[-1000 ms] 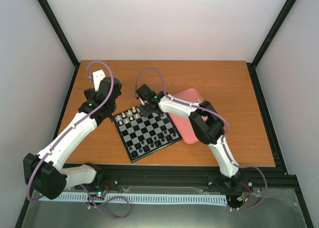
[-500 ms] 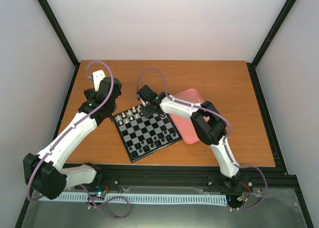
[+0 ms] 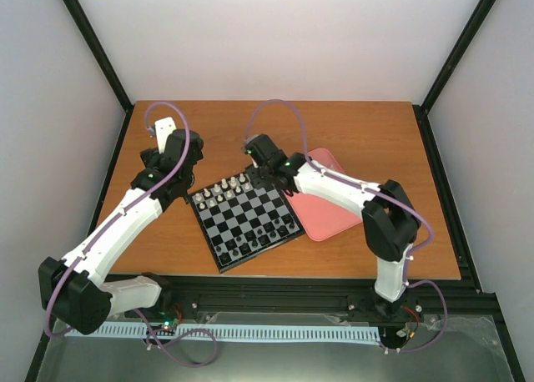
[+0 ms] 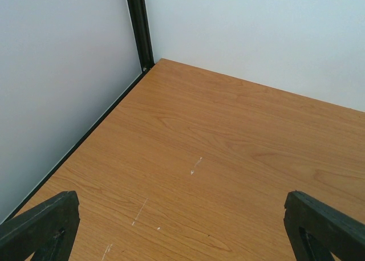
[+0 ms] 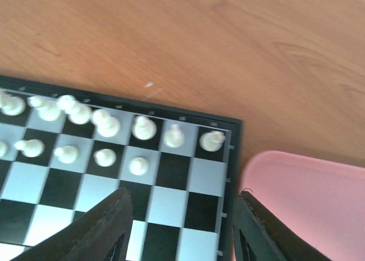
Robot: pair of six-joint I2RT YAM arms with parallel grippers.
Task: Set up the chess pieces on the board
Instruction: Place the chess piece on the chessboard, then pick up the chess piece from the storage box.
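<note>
The black-framed checkered board (image 3: pixel 247 216) lies tilted in the middle of the table. White chess pieces (image 3: pixel 225 188) stand in two rows along its far edge, and in the right wrist view the white chess pieces (image 5: pixel 144 127) fill the back row with a shorter row in front. Dark pieces (image 3: pixel 259 236) stand along the near edge. My right gripper (image 3: pixel 259 170) hovers over the board's far right corner, open and empty, its fingers (image 5: pixel 102 227) spread above bare squares. My left gripper (image 3: pixel 171 161) hangs left of the board, open over bare wood, its fingertips (image 4: pixel 43 224) far apart.
A pink rounded tray (image 3: pixel 324 200) lies right of the board, its edge (image 5: pixel 296 187) under my right finger. Black frame posts (image 4: pixel 138 27) and white walls bound the table on the left and at the back.
My right gripper has opened and pulled back to the right, toward the board's far right corner. The right arm has lifted. The left arm has not moved.
</note>
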